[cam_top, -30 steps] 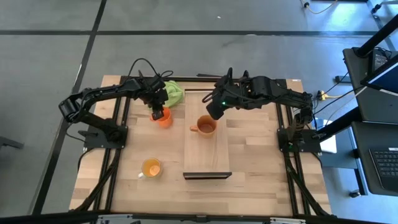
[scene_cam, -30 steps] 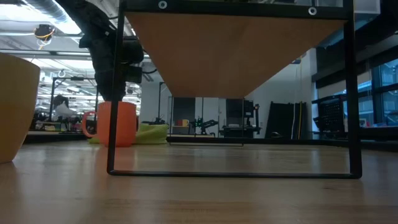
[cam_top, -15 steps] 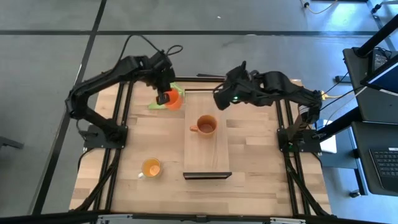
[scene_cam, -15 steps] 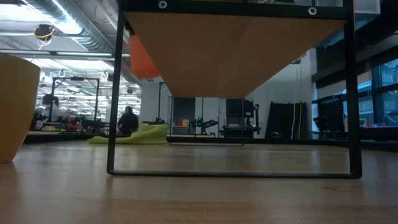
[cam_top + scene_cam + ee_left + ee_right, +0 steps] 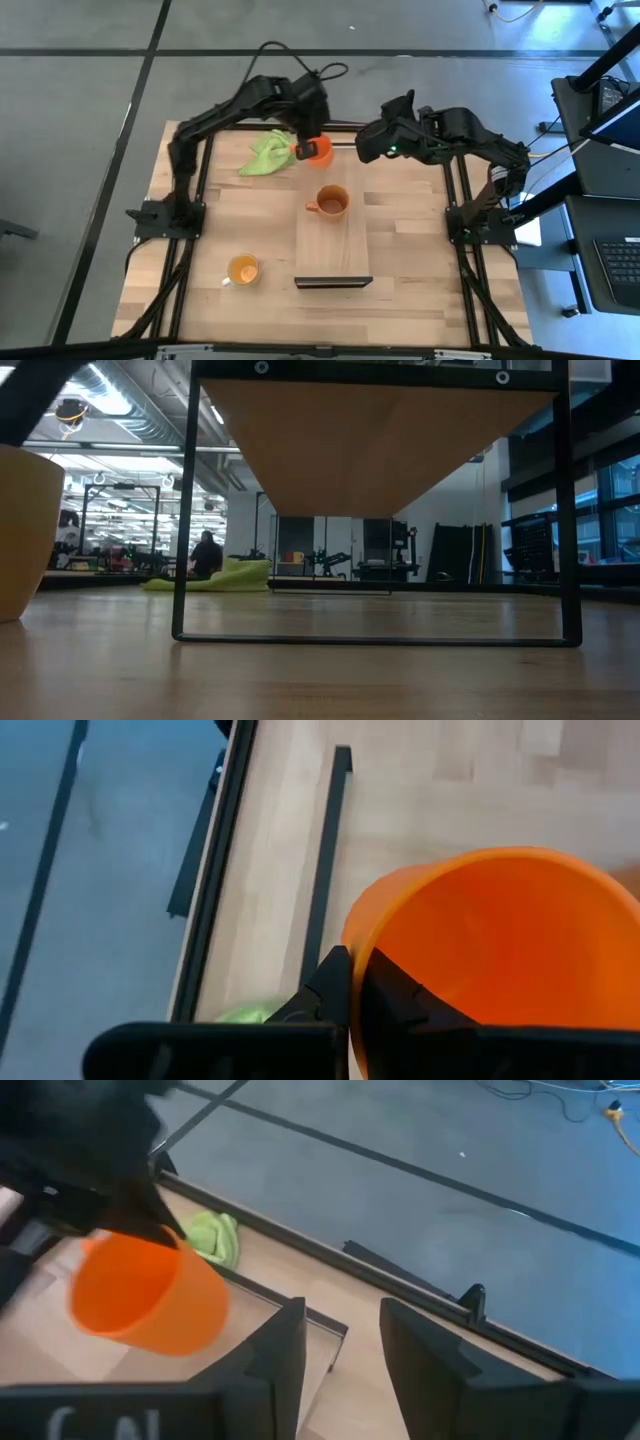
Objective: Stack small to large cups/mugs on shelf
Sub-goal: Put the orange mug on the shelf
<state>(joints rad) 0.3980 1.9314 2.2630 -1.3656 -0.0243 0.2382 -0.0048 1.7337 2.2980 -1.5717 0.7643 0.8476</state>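
My left gripper [image 5: 306, 149] holds the bright red-orange mug [image 5: 319, 150] in the air above the far end of the shelf [image 5: 333, 240], a long light-wood board with dark end rails. The brownish-orange mug [image 5: 331, 202] stands on the shelf near its middle. On the tabletop left of the shelf's near end stands the yellow-orange mug [image 5: 243, 270], which fills the left edge of the low view [image 5: 25, 530]. My right gripper [image 5: 366, 148] hovers open just right of the red-orange mug [image 5: 150, 1295], touching nothing. My left gripper [image 5: 352, 968] is shut on the red-orange mug's wall at the rim [image 5: 362, 935]. One finger [image 5: 395, 1000] is inside the mug and the other finger [image 5: 328, 988] outside. The mug [image 5: 150, 1295] is lifted clear and hangs tilted at the fingers.
A lime-green cloth [image 5: 268, 155] lies on the table's far left part, left of the held mug. The shelf stands raised on dark frame legs [image 5: 182, 560]. Bare tabletop lies to the right of the shelf.
My left gripper has lifted the red-orange mug off the table beside the green cloth and carried it up, toward the far edge and rightward, to above the shelf's far end. My right gripper has drawn back from the brownish-orange mug toward the far edge.
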